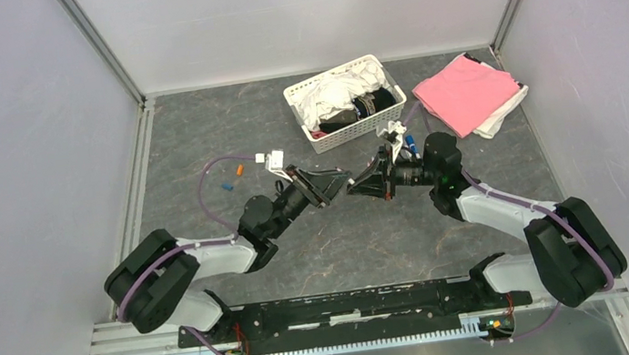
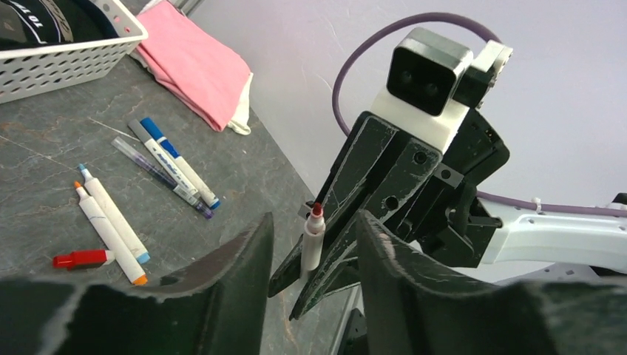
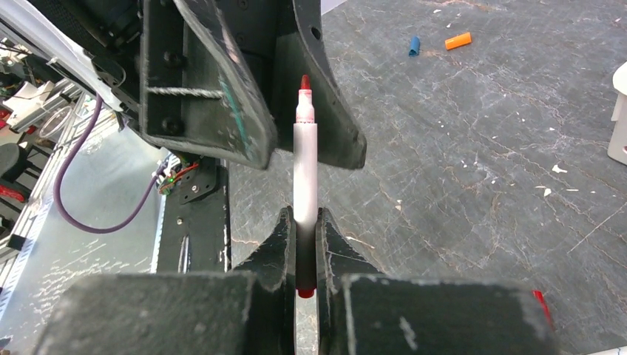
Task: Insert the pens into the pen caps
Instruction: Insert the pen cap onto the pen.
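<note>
R jaws grip red-tip pen; L jaws open round it.

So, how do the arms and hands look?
The left arm and right arm have white links and bulky black joints, each with a purple cable. The left hand and right hand are black, scuffed wedges; a grey camera on a white mount tops the right one.

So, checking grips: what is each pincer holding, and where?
The right pincer clamps the red-tipped pen low on its barrel; the left pincer stands open around its tip, holding nothing.
</note>
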{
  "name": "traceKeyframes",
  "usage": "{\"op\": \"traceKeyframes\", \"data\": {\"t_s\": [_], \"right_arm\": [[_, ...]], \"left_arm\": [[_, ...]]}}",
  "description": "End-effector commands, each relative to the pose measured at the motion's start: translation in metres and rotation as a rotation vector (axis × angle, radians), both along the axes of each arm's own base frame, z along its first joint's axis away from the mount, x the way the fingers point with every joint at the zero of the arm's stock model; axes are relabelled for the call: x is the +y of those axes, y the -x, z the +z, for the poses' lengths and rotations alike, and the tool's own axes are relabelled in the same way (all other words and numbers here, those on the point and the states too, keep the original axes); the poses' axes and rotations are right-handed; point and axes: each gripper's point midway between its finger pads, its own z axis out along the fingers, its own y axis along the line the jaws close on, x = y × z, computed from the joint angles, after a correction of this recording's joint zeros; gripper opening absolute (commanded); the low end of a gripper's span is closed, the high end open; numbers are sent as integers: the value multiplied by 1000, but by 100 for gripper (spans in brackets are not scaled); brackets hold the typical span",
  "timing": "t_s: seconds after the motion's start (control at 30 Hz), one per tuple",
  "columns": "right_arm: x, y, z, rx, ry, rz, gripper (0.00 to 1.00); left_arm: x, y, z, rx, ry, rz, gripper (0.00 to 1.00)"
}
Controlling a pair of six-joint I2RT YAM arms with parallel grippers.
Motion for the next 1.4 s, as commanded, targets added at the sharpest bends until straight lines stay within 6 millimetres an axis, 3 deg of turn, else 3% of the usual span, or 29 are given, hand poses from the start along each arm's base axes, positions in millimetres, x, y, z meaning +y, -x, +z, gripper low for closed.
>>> {"op": "traceKeyframes", "data": {"t_s": [0.0, 0.2, 0.3, 0.37, 0.43, 0.5, 0.57, 0.73, 1.07, 1.17, 1.33, 1.37], "right_arm": [[1, 0, 7, -21, -24, 7, 0], [2, 1, 5, -16, -22, 13, 0], [3, 2, 5, -28, -20, 22, 4], [3, 4, 4, -53, -10, 46, 23], [3, 7, 5, -88, -2, 71, 36], [3, 9, 5, -104, 3, 86, 44], [4, 9, 5, -118, 8, 96, 45], [4, 8, 6, -133, 20, 97, 37], [3, 5, 8, -150, 33, 85, 36], [4, 5, 8, -152, 34, 88, 26], [4, 5, 8, -154, 37, 97, 0], [4, 5, 8, -155, 40, 99, 0]], "left_arm": [[-9, 1, 22, -39, 71, -30, 46], [-15, -2, 20, -32, 52, -36, 3], [-17, 2, 21, -50, 39, -55, 2], [-21, 5, 21, -70, 12, -76, 2], [-27, 8, 12, -70, -52, -113, 2], [-33, 11, 9, -81, -99, -144, 2], [-35, 13, 5, -84, -136, -156, 2], [-33, 11, 2, -90, -201, -143, 2], [-36, 13, 3, -94, -215, -161, 2], [-37, 14, 6, -99, -209, -166, 2], [-36, 15, 5, -98, -210, -167, 2], [-37, 15, 6, -97, -208, -167, 3]]}}
